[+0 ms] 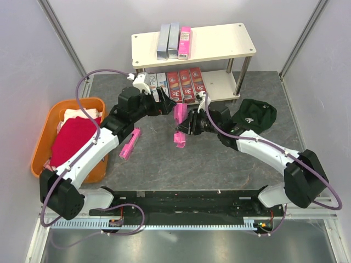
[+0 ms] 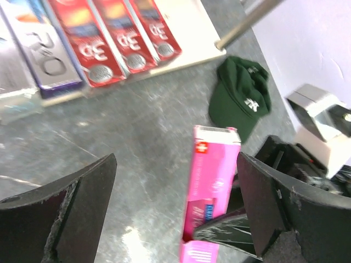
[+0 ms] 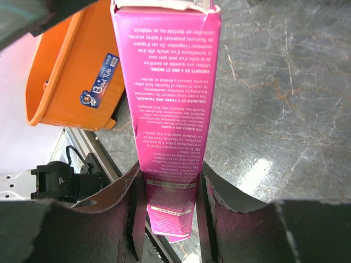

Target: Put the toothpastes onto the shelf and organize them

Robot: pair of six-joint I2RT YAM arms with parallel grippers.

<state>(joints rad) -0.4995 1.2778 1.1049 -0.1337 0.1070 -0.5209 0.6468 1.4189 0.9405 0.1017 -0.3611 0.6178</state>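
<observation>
I read "3D" on each of the three red boxes (image 2: 116,37); on the pink box (image 3: 171,93), upside down, "CHILDREN OF 6 YEARS AND YOUNGER", "ENFANTS DE 6 ANS ET MOINS" and "WHITENING"; the sticker (image 3: 99,81) on the orange basket (image 3: 66,60) I cannot read surely.

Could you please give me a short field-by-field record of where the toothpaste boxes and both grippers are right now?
Shelf top tier: two silver-grey boxes, shelved pink box
Lower tier: navy/white boxes, three red 3D boxes
Right gripper: shut on held pink box
Left gripper: open, empty
Table: loose pink box, dark green cap
Orange basket: red cloth inside
</observation>
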